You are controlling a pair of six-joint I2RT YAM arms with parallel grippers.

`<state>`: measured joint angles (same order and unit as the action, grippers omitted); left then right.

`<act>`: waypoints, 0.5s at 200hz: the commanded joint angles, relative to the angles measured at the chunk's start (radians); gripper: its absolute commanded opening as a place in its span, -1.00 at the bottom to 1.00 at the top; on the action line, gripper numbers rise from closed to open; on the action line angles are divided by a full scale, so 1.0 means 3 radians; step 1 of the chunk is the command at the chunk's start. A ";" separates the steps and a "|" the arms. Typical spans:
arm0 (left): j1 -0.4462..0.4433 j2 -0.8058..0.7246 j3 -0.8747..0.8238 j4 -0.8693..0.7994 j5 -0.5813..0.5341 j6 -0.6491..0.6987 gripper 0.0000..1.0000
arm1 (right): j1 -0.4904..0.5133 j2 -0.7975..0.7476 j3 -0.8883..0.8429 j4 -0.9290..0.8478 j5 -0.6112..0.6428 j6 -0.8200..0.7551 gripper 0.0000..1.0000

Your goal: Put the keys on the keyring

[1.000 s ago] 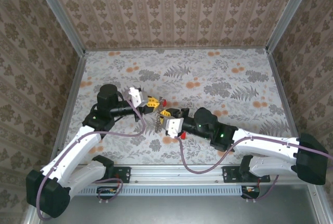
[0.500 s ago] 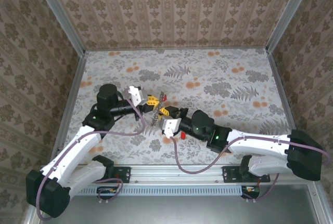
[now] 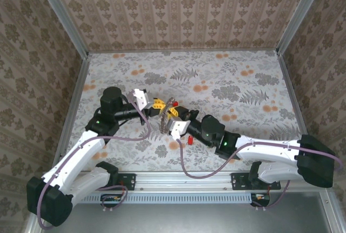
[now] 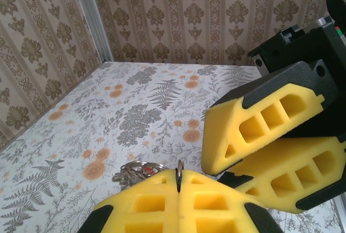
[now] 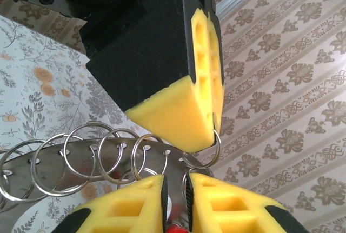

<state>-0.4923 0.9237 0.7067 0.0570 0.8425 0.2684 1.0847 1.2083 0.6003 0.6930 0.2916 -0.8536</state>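
left hand (image 4: 178, 183): closed, clamps keyring (image 5: 81, 160) edge | right hand (image 5: 175, 192): nearly closed on red key (image 5: 175, 227), just below keyring

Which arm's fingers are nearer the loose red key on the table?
Right. In the top view, the right fingers are just up-left of the red key, with that wrist alongside it; the left fingers sit farther up-left, pinching the keyring.

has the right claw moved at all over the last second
yes, the right claw has edged toward the far wall, away from the red key lying on the table
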 commanded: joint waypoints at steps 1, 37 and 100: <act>-0.0021 -0.0006 0.0112 0.0131 0.0111 -0.0066 -1.00 | -0.0009 -0.0202 -0.0070 -0.0104 -0.0028 -0.0058 -0.49; -0.0026 0.0000 0.0133 0.0121 0.0143 -0.0056 -1.00 | -0.0082 -0.0563 -0.0187 -0.0692 -0.0457 -0.0056 -0.44; -0.0031 0.0045 0.0200 0.0082 0.0094 -0.0080 -1.00 | -0.0123 -0.0712 -0.0187 -0.1003 -0.0960 0.0001 -0.53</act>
<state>-0.4946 0.9363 0.7162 0.0536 0.8509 0.2638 1.0519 0.9943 0.5415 0.4355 0.1059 -0.8642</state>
